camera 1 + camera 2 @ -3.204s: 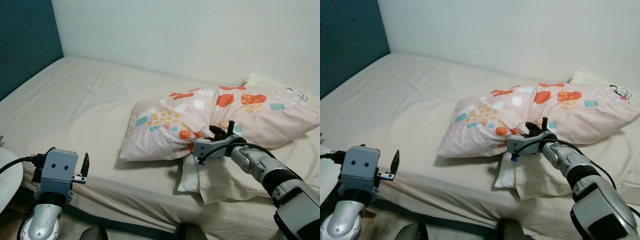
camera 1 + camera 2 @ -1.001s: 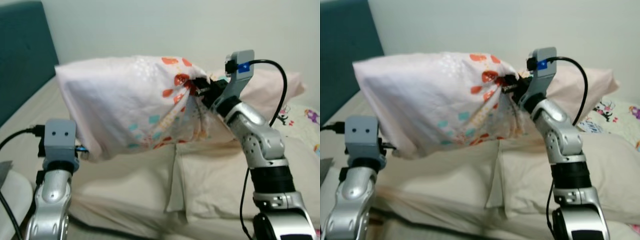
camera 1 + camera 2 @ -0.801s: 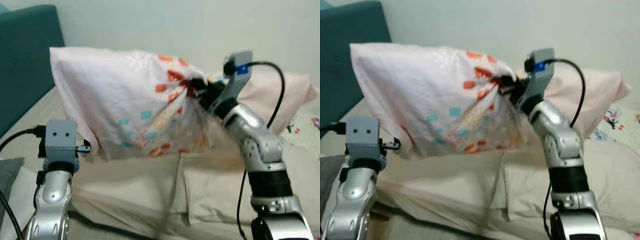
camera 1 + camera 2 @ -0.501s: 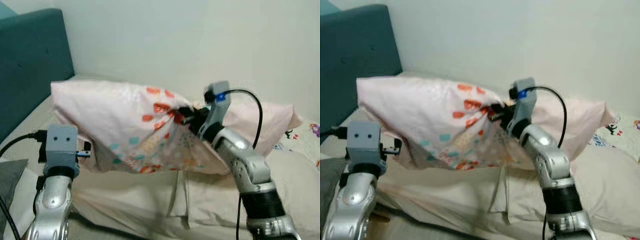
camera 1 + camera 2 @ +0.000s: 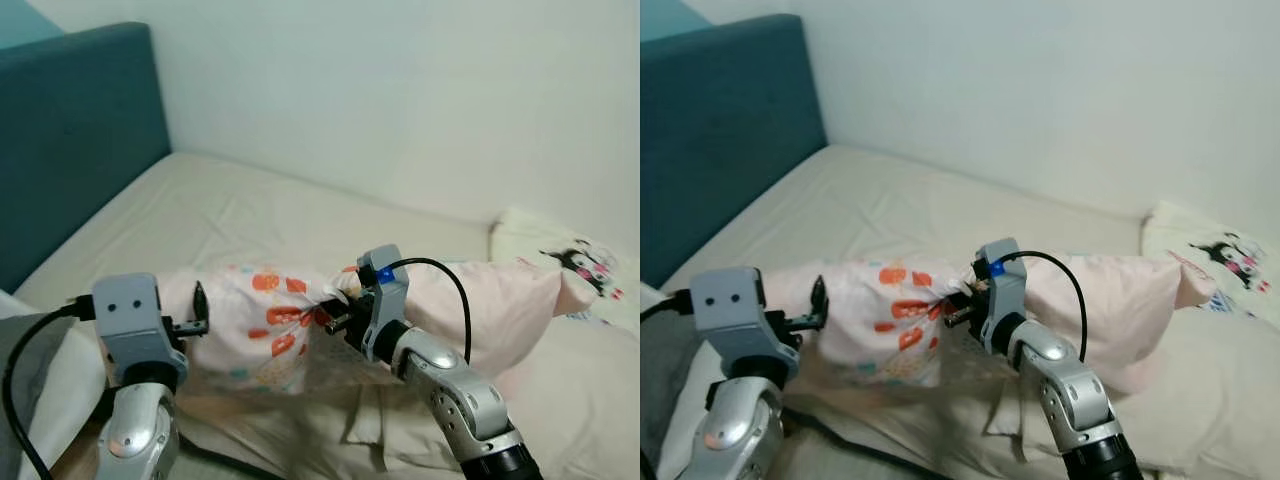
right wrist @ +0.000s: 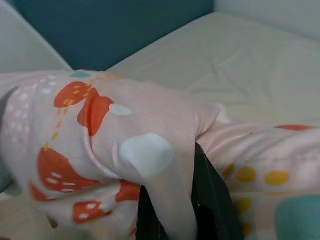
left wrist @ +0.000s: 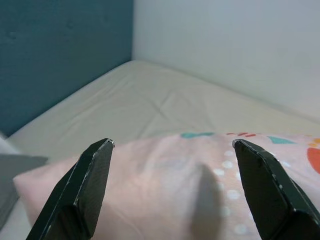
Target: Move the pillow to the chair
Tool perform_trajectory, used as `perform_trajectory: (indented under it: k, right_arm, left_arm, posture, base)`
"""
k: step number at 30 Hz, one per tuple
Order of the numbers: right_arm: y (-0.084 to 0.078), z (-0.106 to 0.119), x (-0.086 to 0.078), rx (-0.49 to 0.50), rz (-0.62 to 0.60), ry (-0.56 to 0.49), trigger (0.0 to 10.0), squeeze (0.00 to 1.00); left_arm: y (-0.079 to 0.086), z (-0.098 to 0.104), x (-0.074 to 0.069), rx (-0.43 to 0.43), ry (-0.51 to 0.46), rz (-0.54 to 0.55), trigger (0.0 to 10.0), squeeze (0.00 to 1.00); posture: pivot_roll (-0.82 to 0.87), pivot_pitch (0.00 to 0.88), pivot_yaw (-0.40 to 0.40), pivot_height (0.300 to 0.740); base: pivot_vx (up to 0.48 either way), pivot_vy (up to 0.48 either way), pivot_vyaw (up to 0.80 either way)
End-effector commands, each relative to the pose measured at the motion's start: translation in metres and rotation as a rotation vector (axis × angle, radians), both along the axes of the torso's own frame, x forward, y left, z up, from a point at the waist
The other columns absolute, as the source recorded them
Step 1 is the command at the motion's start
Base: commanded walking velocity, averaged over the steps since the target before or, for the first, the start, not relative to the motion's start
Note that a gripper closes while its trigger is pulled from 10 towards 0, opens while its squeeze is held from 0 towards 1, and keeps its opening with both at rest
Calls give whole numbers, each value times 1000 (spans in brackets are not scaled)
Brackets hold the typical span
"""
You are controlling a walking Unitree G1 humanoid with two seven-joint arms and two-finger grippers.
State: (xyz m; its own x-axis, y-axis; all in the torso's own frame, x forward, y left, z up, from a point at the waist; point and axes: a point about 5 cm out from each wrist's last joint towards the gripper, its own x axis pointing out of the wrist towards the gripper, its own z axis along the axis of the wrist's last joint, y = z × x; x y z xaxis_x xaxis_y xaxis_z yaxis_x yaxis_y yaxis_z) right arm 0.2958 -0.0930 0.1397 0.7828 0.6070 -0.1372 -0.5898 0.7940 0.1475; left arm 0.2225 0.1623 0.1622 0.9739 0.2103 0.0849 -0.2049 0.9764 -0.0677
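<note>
Two grippers: both near the pillow, but the load hangs on the right one.
Left gripper point(image 5: 198, 312): nearest the camera, at the pillow's headboard-side end; its fingers stand apart, the fabric lying beyond the tips, nothing held.
Right gripper point(image 5: 335, 318): at the pillow's middle, fingers pinched tight on a bunched fold of the cover.
Pillow point(image 5: 262, 325): pink, printed with orange and teal shapes, carried by that fold; its ends sag to either side of the grip, low over the bed.
Bed point(image 5: 240, 215): beige sheet beyond the pillow.
Headboard point(image 5: 75, 140): teal, past the pillow's left-gripper end.
Second pillow point(image 5: 570, 265): pale with a cartoon print, beyond the pillow's other end, by the wall.
Chair: I cannot make it out with certainty.
Doing the step well: probably keep the clamp firm, since a single fold may slip; raise the pillow so its sagging ends clear the bed, turn slowly, and consider bringing the spread fingers under the drooping end for support.
</note>
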Motion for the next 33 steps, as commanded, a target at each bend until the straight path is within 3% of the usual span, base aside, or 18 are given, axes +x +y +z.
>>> perform_trajectory:
  k: [1,9,19,20,22,23,33]
  right_arm:
    - [4,17,2,16,14,-83,0,0]
    - [10,14,3,19,33,-109,0,0]
    - [11,14,3,54,31,-112,0,0]
    - [12,15,2,63,39,-118,1529,0]
    - [13,15,2,69,46,-123,1529,0]
    - [14,18,0,83,61,-139,10000,0]
    - [20,26,-2,126,94,-188,10000,0]
  left_arm:
    - [-14,3,-2,-54,-21,-46,10000,0]
    - [-21,-3,8,42,-7,-87,10000,0]
    - [-27,1,7,136,-29,-106,10000,0]
    - [-28,1,6,148,-32,-107,10000,0]
    - [-28,1,6,155,-34,-107,10000,0]
    - [-28,1,6,158,-37,-109,10000,0]
    - [-30,2,7,181,-41,-112,10000,0]
  posture:
    - [87,0,-113,740]
    - [114,0,-121,740]
    - [117,0,-124,740]
    - [118,0,-123,740]
    - [119,0,-124,740]
    - [118,0,-122,740]
    - [115,0,-120,740]
  base:
    - [0,0,475]
    - [0,0,478]
    - [0,0,497]
    - [0,0,500]
    - [0,0,500]
    - [0,0,500]
    - [-81,0,500]
